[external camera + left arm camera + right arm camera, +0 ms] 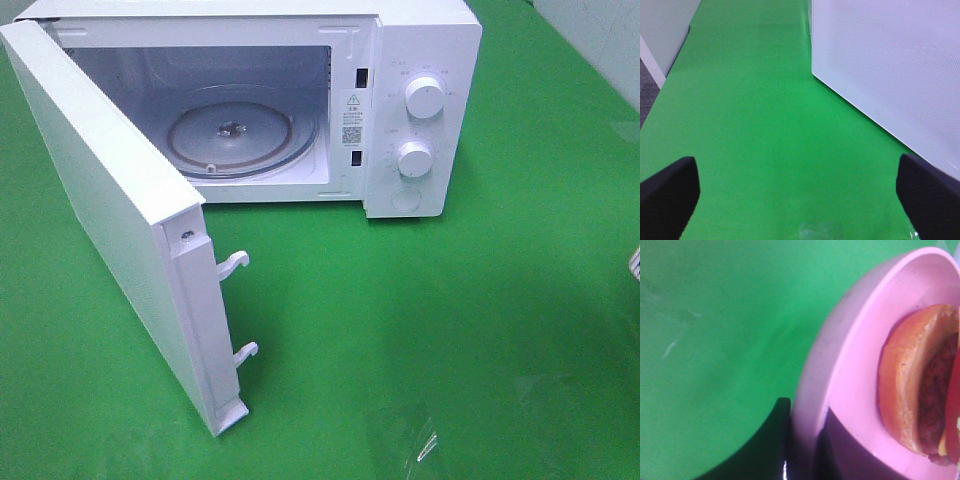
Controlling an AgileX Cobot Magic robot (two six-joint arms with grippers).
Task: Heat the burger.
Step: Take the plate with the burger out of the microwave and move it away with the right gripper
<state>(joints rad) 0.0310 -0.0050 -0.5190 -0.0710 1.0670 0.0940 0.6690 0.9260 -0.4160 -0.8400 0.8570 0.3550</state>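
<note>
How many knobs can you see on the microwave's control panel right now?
2. Both sit on the microwave panel right of the open door: upper knob and lower knob directly beneath it. None looks hidden.

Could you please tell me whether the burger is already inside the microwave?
No, the microwave stands open with only its bare glass turntable inside, while the burger sits on the pink plate.

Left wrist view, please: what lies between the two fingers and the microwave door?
Only bare green table cover lies between the fingers and the door.
</note>
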